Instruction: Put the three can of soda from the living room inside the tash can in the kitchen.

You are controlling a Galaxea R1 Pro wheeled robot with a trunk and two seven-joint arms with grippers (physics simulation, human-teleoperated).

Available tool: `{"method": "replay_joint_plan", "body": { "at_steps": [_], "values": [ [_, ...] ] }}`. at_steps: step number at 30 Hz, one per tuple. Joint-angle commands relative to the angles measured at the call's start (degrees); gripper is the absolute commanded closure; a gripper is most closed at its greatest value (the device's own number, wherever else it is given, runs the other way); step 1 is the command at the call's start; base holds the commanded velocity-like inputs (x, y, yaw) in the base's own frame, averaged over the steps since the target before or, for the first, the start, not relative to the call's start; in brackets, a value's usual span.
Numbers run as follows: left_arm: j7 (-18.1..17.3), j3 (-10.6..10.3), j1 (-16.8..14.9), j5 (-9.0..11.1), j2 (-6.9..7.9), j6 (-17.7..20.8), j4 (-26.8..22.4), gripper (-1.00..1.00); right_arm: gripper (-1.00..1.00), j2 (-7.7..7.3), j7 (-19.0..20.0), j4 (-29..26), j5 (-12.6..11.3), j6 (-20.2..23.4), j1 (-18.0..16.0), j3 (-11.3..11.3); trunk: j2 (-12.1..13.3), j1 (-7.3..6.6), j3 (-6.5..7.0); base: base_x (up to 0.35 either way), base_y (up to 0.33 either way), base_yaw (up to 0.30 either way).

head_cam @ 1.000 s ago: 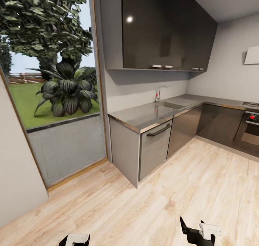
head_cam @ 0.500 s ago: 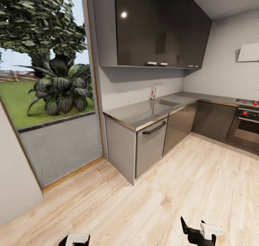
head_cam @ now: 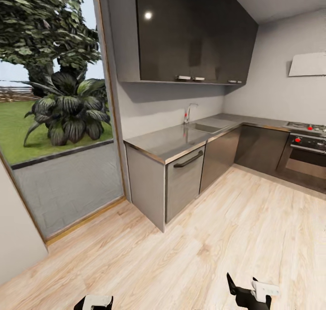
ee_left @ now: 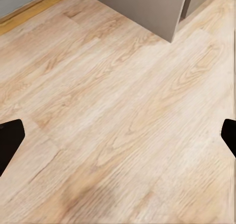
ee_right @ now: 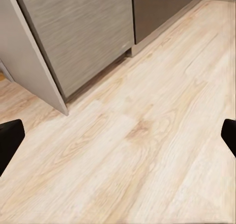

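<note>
**Kitchen reached, both grippers empty**

Kitchen floor [head_cam: 235,237] of pale wood planks lies nearest, its grain sharp in both wrist views; the left gripper [ee_left: 118,135] and right gripper [ee_right: 118,135] hang over it, dark fingertips spread wide apart with nothing between them. The right wrist view catches the brushed grey cabinet front [ee_right: 78,37] close up; from the head, a dark handle [head_cam: 188,159] curves across that front. Beyond, a steel counter [head_cam: 167,142] runs to a sink [head_cam: 203,128] and tap [head_cam: 188,113]; glossy black wall cupboards [head_cam: 190,33] hang above; an oven [head_cam: 305,158] stands far right; a glass door [head_cam: 59,119] shows garden.
</note>
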Motion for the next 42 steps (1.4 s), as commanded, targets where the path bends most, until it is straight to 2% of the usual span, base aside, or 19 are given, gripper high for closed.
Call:
{"method": "replay_joint_plan", "body": {
  "at_steps": [1, 42],
  "values": [
    [0.0, 0.0, 0.0, 0.0, 0.00, 0.0, 0.0, -1.00, -1.00, -0.05, 0.0, 0.0, 0.0, 0.0, 0.0, 0.0, 0.0, 0.00, 0.00, 0.000, 0.000, -0.200],
    [0.0, 0.0, 0.0, 0.0, 0.00, 0.0, 0.0, -1.00, -1.00, -0.21, -0.2, 0.1, -0.1, 0.1, 0.0, -0.1, 0.0, 0.00, 0.82, 0.000, 0.000, -0.241]
  ]
}}
